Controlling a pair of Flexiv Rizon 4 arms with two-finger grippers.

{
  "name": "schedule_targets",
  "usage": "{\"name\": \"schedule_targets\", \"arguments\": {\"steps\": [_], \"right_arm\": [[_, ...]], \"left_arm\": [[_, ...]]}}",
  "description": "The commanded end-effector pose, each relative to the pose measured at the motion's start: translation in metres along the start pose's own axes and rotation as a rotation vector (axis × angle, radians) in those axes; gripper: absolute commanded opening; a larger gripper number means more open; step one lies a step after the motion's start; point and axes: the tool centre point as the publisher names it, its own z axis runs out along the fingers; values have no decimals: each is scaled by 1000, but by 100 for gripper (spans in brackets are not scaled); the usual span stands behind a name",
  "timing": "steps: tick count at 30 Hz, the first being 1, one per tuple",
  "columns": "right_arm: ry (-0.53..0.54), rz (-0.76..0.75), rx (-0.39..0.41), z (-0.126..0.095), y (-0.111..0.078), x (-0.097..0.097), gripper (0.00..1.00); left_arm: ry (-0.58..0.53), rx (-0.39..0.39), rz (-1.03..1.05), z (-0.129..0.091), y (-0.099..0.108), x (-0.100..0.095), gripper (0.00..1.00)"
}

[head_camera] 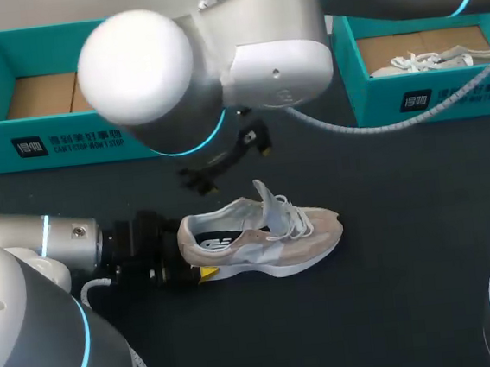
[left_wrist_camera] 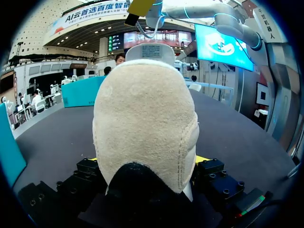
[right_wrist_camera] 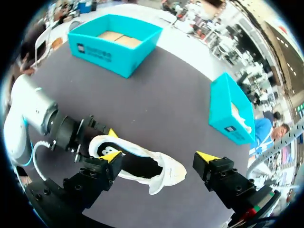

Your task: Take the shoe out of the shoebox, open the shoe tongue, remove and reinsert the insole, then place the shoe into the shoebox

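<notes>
Shoe is lying w/ heel left, toe right: your left gripper is clamping the heel, & your right gripper is hovering open over the tongue.

The table has a dark, matte top. At the table's far right corner stands a teal box, open at the top, with black print on the wall that faces the table's middle (the print is left unread here). The box floor is lined with brown cardboard. On that cardboard lies a white sneaker with white laces, apparently on its side, though the box wall hides its lower part.
</notes>
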Motion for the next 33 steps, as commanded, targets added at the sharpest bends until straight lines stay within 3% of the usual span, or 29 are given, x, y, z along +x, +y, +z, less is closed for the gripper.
{"name": "schedule_targets", "arguments": {"steps": [1, 3, 5, 6, 9, 10, 12, 33], "right_arm": [[98, -216, 8, -8, 4, 8, 100], [126, -256, 11, -11, 4, 14, 98], [153, -302, 20, -11, 4, 20, 77], [159, -330, 33, -10, 4, 23, 54], [189, -399, 64, -9, -1, 32, 27], [206, -419, 76, -9, -3, 35, 0], [237, -444, 121, -8, -9, 39, 0], [237, -444, 121, -8, -9, 39, 0]], "left_arm": [[-2, -4, 0, 2, 2, 2, 0], [-2, -4, 0, 2, 2, 2, 0], [-2, -4, 0, 2, 2, 2, 0], [-2, -4, 0, 2, 2, 2, 0], [-2, -4, 0, 2, 2, 2, 0], [-2, -4, 0, 2, 2, 2, 0], [-2, -4, 0, 2, 2, 2, 0], [-2, -4, 0, 2, 2, 2, 0]]}}
